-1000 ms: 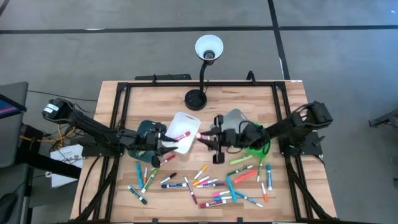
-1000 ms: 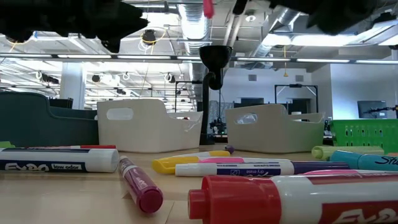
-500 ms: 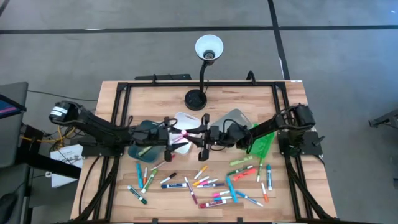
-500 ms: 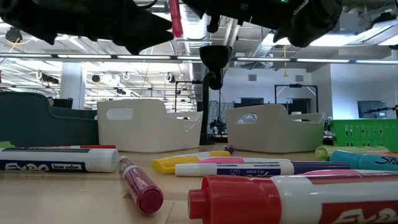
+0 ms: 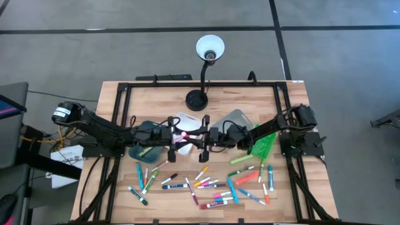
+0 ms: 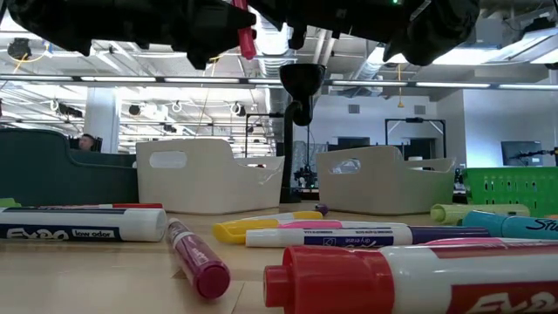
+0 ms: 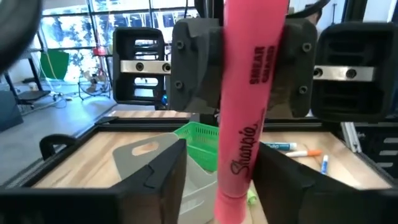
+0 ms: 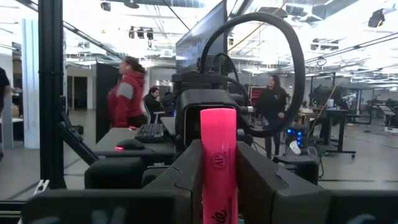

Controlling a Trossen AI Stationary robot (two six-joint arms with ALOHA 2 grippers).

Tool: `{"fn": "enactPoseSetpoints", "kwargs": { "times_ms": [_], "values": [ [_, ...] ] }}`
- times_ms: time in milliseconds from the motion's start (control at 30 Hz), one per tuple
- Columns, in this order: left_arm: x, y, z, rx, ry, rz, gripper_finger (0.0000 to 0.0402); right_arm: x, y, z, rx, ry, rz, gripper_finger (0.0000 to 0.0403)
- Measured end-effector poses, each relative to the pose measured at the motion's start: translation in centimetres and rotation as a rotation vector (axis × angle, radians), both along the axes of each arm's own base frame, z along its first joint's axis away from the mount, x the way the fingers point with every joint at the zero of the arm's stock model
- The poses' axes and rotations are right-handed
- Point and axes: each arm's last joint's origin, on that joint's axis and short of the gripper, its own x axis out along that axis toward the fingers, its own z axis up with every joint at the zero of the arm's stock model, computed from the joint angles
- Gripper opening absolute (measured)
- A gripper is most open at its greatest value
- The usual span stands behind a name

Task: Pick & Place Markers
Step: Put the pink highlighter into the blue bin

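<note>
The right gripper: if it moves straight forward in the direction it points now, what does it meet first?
Most likely the left gripper. The right gripper, shut on the pink highlighter, faces it head-on above the white bin, with only a small gap between them; the exact depth is unclear.

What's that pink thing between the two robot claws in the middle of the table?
A pink highlighter marker, spanning the gap between the left end effector and the right end effector. The left wrist view shows it best, gripped by the right end effector.
</note>
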Motion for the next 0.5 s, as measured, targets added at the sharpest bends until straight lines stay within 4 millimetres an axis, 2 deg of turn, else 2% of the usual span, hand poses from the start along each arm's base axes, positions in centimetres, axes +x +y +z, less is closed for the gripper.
{"fn": "enactPoseSetpoints", "kwargs": {
  "times_ms": [233, 367, 500],
  "values": [
    [-0.01, -0.07, -0.01, -0.006, 0.001, -0.003, 0.0068, 0.02, -0.06, -0.04, -0.046, 0.009, -0.021, 0.0086],
    [-0.02, -0.06, -0.12, -0.047, 0.008, -0.002, 0.0065, 0.07, 0.01, -0.24, -0.156, 0.041, -0.068, 0.0096],
    [-0.02, -0.06, -0.31, -0.108, 0.022, -0.002, 0.0074, -0.06, 0.29, -0.14, -0.164, 0.057, -0.115, 0.0108]
  ]
}}
